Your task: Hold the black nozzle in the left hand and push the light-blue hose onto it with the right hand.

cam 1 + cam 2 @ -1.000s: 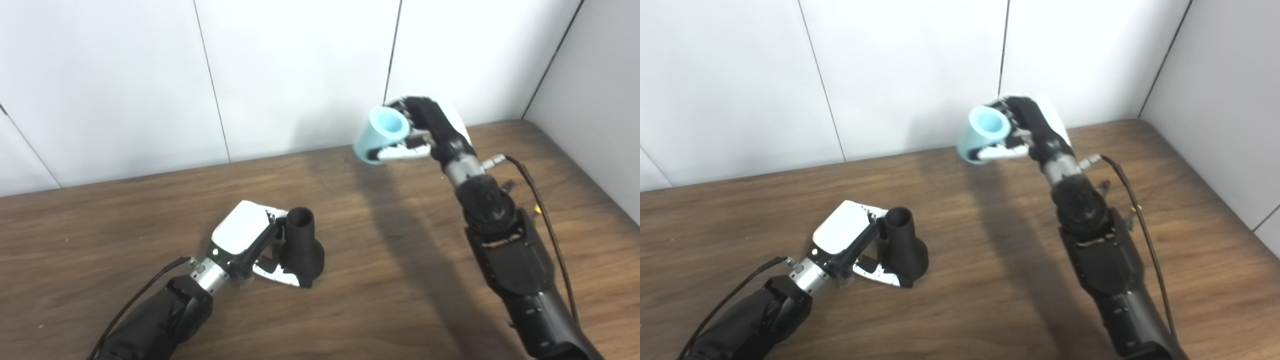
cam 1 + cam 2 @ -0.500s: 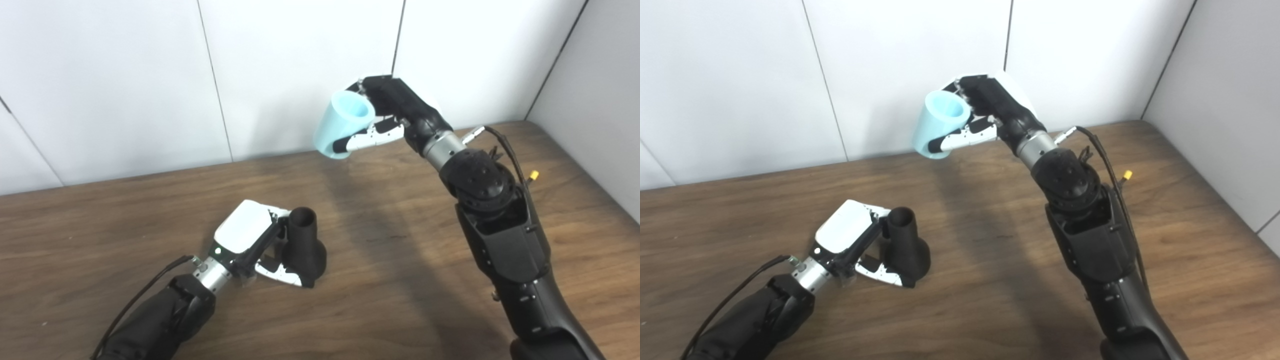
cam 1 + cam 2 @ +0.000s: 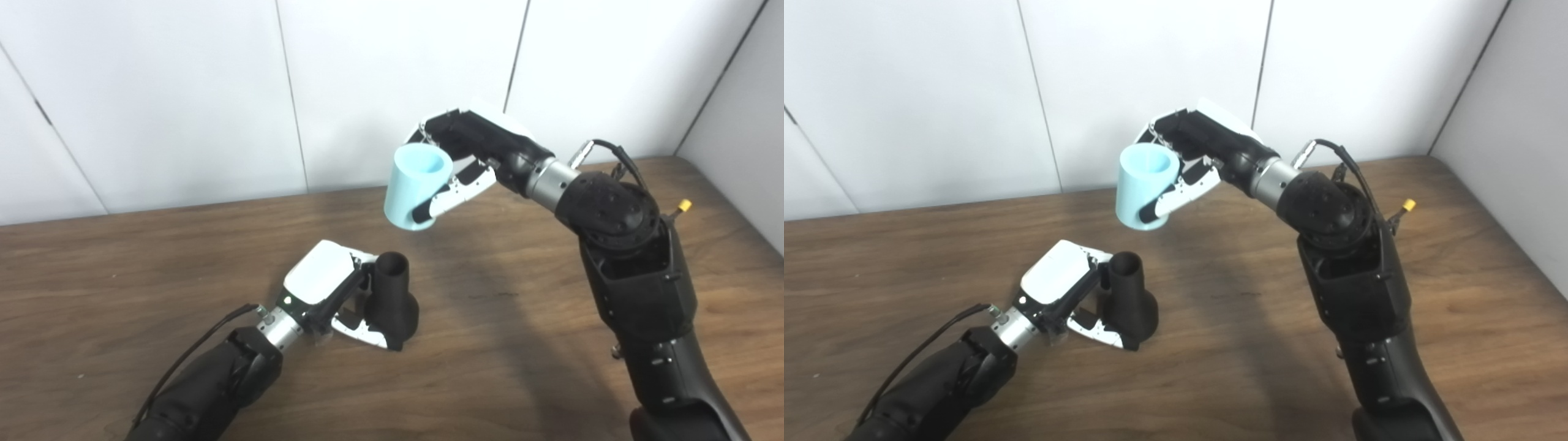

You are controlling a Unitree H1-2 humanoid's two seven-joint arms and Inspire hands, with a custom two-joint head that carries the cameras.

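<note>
Nothing stands between our two parts above the bare bench (image 3: 551, 343). Left robot hand (image 3: 327, 294) grips the upright black nozzle (image 3: 392, 300); at one o'clock, right robot hand (image 3: 474, 153) holds the pale-blue hose (image 3: 413, 193) aloft.

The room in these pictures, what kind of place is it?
Probably a robot test bench: a bare wooden table against plain white wall panels, with only a black nozzle and a light-blue hose.

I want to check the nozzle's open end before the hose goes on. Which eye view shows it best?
The left eye view: the black nozzle stands nearer the picture's middle, its round mouth plainly open beside the left hand. The right eye view shows the same mouth and flared base, at much the same angle.
</note>
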